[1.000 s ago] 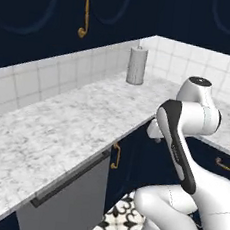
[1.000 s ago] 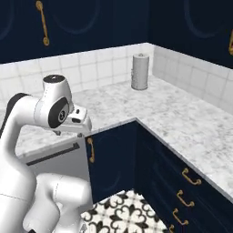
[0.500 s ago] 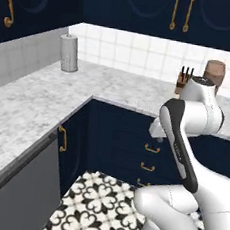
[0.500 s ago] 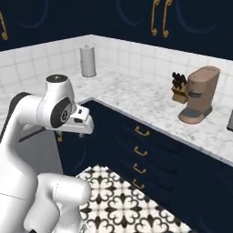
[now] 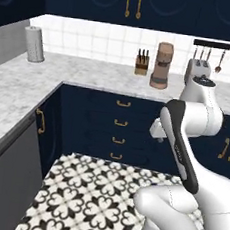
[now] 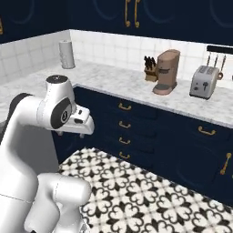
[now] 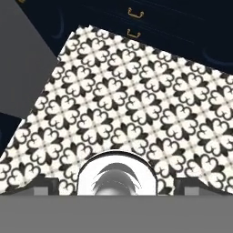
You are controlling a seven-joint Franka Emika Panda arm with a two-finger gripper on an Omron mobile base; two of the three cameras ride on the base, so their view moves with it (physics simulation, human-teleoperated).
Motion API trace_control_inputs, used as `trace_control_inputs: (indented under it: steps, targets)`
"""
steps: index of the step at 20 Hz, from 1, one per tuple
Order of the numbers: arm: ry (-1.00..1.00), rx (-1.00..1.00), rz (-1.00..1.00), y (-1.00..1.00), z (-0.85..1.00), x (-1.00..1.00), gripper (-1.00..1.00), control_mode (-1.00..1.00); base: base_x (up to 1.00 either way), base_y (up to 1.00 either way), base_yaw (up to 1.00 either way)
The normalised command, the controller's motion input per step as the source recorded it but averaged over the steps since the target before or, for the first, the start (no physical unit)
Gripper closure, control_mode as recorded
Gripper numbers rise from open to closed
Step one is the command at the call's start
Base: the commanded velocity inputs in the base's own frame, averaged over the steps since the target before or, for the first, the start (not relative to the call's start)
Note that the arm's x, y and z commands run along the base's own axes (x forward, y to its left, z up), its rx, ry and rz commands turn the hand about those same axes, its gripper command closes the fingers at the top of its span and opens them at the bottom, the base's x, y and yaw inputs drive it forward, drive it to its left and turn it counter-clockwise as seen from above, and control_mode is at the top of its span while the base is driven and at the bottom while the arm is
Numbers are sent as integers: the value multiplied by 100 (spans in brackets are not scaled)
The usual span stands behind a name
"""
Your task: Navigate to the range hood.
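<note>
Downward look along the hand. A floor (image 7: pixel 136 113) of white tiles bearing a repeating black floral pattern runs across most of the frame. Along the top edge stand dark navy cabinet fronts (image 7: pixel 182 27) carrying two small brass drawer pulls (image 7: pixel 136 13), one set above the other. At upper left a flat grey panel (image 7: pixel 22 59) cuts diagonally over the tiles, with dark navy below it at the left edge.
</note>
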Motion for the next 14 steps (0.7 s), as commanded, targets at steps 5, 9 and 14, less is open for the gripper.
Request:
trace_control_inputs:
  steps: [5,9,14]
  targets:
    - [0,0,0,0,0,0,-100,100,-97,0,-45]
    - [0,0,0,0,0,0,-100,100,-81,0,-61]
    - [0,0,0,0,0,0,-100,100,-51,0,-70]
